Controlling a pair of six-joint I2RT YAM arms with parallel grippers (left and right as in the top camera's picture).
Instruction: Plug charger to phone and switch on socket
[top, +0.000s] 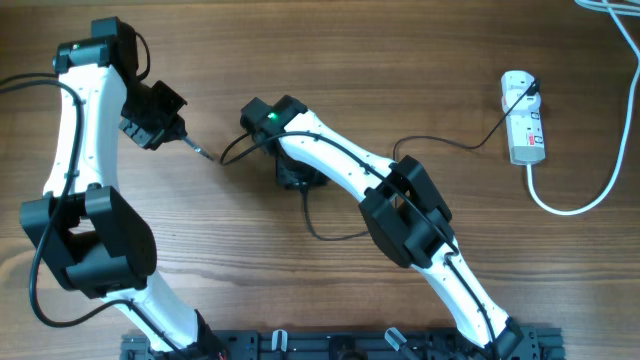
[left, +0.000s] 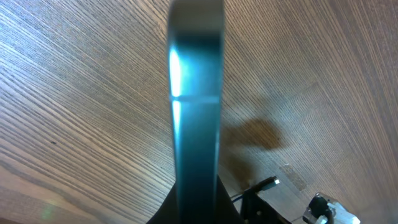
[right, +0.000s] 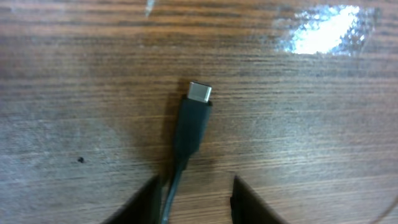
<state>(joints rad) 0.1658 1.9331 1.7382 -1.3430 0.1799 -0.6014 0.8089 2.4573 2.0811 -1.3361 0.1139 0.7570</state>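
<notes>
My left gripper (top: 158, 118) is shut on the phone (left: 194, 112), which shows edge-on in the left wrist view as a teal slab held above the table. The charger cable (top: 440, 143) runs from its black plug (top: 531, 88) in the white socket (top: 525, 125) to the metal-tipped connector (top: 205, 153). The connector lies on the wood just right of the left gripper and also shows in the left wrist view (left: 268, 183). My right gripper (right: 196, 196) is open, its fingers either side of the cable just behind the connector (right: 198, 94). The cable runs along the left finger.
The socket's thick white cord (top: 590, 200) loops along the table's right edge. A slack loop of the charger cable (top: 325, 232) lies under the right arm. A black rail (top: 340, 345) runs along the front edge.
</notes>
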